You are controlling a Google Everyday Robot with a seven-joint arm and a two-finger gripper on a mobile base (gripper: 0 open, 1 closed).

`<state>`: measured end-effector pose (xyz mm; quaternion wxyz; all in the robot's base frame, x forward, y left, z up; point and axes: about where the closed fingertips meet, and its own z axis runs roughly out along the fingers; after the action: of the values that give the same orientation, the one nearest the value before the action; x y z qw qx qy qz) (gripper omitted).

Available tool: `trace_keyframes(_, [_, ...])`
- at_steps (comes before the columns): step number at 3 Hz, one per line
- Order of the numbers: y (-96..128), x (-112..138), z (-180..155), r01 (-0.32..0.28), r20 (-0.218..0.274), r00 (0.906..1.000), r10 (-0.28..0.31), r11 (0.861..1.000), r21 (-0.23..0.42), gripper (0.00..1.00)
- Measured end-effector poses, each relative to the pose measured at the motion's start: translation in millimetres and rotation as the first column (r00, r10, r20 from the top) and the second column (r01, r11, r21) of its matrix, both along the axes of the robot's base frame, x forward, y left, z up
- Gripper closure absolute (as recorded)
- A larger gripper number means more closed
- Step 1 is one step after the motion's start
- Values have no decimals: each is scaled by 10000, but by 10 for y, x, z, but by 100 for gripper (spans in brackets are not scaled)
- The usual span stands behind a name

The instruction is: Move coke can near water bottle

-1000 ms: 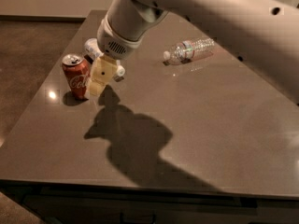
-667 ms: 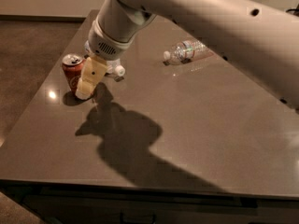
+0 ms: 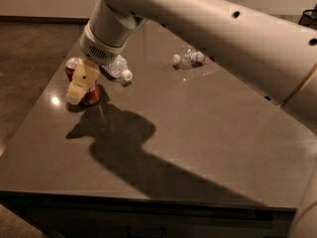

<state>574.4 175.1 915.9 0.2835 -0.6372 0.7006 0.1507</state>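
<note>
The coke can [image 3: 92, 96] stands upright near the table's left edge, red with a silver top. My gripper [image 3: 78, 90] hangs from the wrist right at the can and covers its front, so only the can's top left and lower right show. The water bottle [image 3: 191, 57], clear and crinkled with a white cap, lies on its side at the far middle of the table, well to the right of the can and apart from the gripper.
A second bottle [image 3: 119, 68] with a white cap lies just behind the wrist, close to the can's right. My arm crosses the upper right of the view over the dark table [image 3: 198, 148]. The table's left edge runs next to the can.
The gripper has moved left and down from beside the can to right at it, now covering its front. The can and both bottles have stayed in place.
</note>
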Motion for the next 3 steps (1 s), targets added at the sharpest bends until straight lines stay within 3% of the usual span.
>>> trace_keyframes(1, [118, 16, -32, 35, -157, 9999, -34, 10000, 57, 0])
trace_keyframes(2, [203, 23, -39, 29, -280, 9996, -25, 9999, 116, 14])
trace_keyframes(3, [230, 41, -11, 11, -375, 9993, -4, 9998, 174, 46])
